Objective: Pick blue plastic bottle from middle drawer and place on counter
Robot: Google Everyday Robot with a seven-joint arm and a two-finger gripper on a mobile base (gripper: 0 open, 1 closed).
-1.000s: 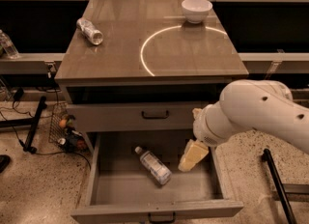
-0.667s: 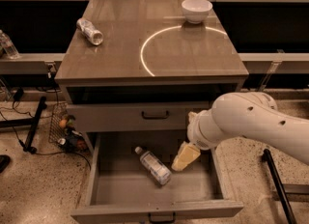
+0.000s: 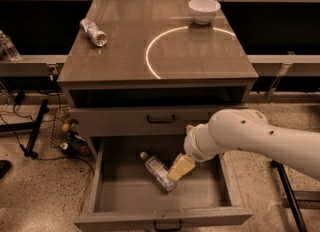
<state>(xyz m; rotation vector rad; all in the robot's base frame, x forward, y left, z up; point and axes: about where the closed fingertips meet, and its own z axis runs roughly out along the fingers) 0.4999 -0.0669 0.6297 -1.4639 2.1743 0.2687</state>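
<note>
The blue plastic bottle (image 3: 156,169) lies on its side inside the open middle drawer (image 3: 125,196), white cap toward the back left. My gripper (image 3: 180,167), with tan fingers, reaches down into the drawer from the right and is at the bottle's lower right end, touching or just over it. The counter (image 3: 200,51) with its white circle line is above.
A white bowl (image 3: 204,10) stands at the counter's back right. A silver can lies at the counter's back left. The upper drawer front (image 3: 161,119) is closed. Cables and a wire basket (image 3: 65,131) are on the floor at left.
My arm has moved left and down into the drawer, bringing the gripper from beside the bottle to its lower right end. The bottle has not moved.
</note>
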